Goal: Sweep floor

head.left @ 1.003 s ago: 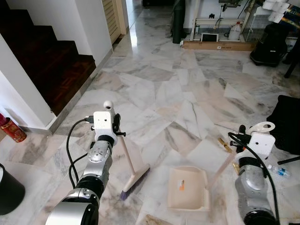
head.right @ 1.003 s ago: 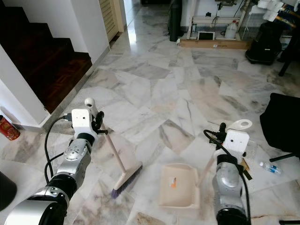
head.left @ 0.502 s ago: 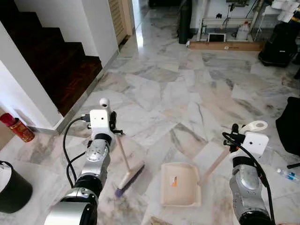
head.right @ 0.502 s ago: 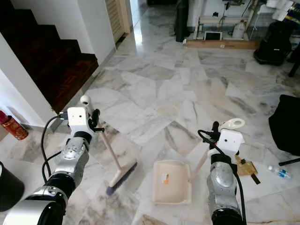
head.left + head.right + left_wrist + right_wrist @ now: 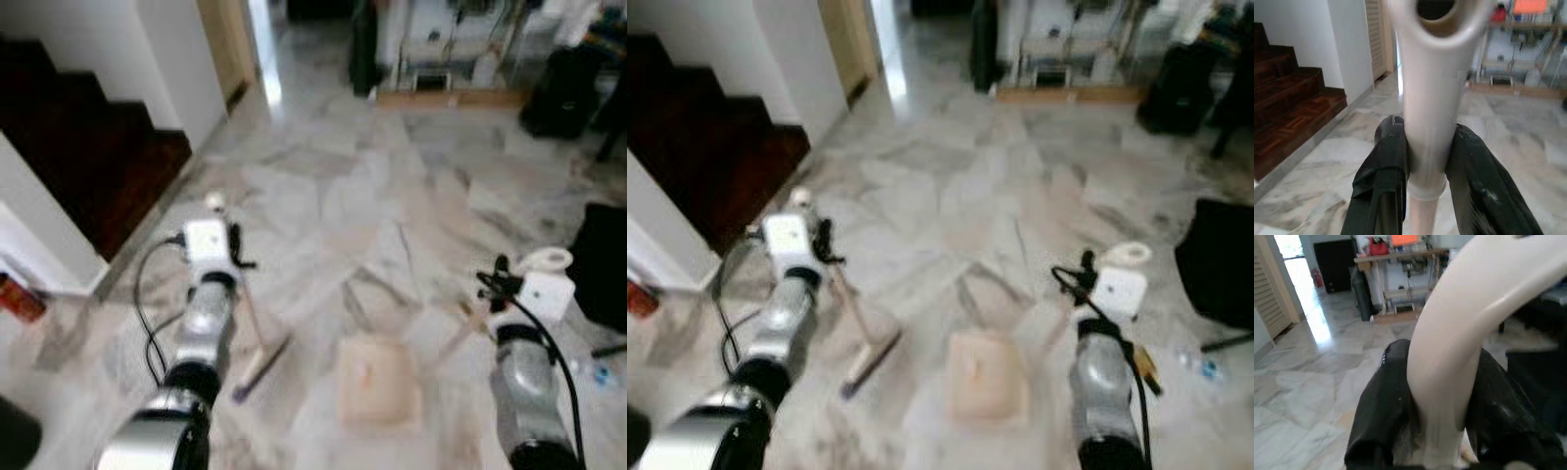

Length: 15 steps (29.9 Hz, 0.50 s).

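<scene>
Left gripper (image 5: 1425, 161) clamped on the pale broom handle (image 5: 1432, 98), broom (image 5: 257, 345) slanting down to its brush head on the marble floor (image 5: 353, 196) just left of the dustpan. Right gripper (image 5: 1437, 396) closed around the cream dustpan handle (image 5: 1459, 333), dustpan (image 5: 377, 382) lying flat on the floor between the two arms. Head views blurred; dark stairs (image 5: 88, 147) to the left.

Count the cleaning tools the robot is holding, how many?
2. The left gripper is shut on the pale-handled broom, its bristles on the marble floor. The right gripper is shut on the cream plastic dustpan, which lies flat right of the broom.
</scene>
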### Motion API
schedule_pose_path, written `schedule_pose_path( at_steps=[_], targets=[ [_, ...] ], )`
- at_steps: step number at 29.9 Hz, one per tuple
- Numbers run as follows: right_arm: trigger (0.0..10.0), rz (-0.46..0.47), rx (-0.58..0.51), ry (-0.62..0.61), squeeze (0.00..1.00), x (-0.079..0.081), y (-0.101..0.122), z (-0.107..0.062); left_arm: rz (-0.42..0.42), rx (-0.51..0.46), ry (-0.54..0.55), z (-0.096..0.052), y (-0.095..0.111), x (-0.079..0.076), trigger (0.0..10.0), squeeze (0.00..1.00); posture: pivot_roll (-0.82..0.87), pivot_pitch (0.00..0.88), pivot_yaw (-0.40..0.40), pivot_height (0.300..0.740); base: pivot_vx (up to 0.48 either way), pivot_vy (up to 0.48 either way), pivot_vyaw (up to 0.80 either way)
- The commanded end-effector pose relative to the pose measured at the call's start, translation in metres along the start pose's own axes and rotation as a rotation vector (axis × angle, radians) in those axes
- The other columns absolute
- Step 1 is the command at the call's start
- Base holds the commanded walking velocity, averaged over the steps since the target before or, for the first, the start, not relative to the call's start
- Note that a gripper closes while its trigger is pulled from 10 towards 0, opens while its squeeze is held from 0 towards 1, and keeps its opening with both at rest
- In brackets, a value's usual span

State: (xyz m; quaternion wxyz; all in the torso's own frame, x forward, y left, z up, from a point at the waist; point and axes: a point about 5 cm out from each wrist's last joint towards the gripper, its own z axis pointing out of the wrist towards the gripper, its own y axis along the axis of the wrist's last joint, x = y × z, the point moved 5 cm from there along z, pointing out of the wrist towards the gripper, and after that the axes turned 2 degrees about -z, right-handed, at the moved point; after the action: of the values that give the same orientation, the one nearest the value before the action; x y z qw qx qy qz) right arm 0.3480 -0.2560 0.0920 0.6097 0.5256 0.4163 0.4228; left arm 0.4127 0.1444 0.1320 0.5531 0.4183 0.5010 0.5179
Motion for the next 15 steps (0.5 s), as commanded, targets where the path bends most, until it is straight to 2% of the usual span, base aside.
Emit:
schedule_pose_path(
  at_steps=[1, 10, 15],
  targets=[
    [10.0, 0.035, -0.067, 0.035, 0.0, 0.0174, 0.0203, 0.0075, 0.019, -0.063, 0.029, 0.0047, 0.0165, 0.0132, 10.0, 0.0, -0.12, 0.028, 0.055, 0.74, 0.48, 0.0, 0.0],
    [10.0, 0.044, -0.058, 0.018, 0.0, 0.014, 0.0182, 0.0045, 0.02, -0.058, 0.01, 0.0053, 0.0163, 0.0071, 10.0, 0.0, -0.13, 0.034, 0.064, 0.74, 0.48, 0.0, 0.0],
    [10.0, 0.048, -0.056, 0.022, 0.0, 0.0174, 0.018, 0.0041, 0.019, -0.061, 0.006, 0.0056, 0.0172, 0.0068, 10.0, 0.0, -0.12, 0.034, 0.064, 0.74, 0.48, 0.0, 0.0]
  ],
)
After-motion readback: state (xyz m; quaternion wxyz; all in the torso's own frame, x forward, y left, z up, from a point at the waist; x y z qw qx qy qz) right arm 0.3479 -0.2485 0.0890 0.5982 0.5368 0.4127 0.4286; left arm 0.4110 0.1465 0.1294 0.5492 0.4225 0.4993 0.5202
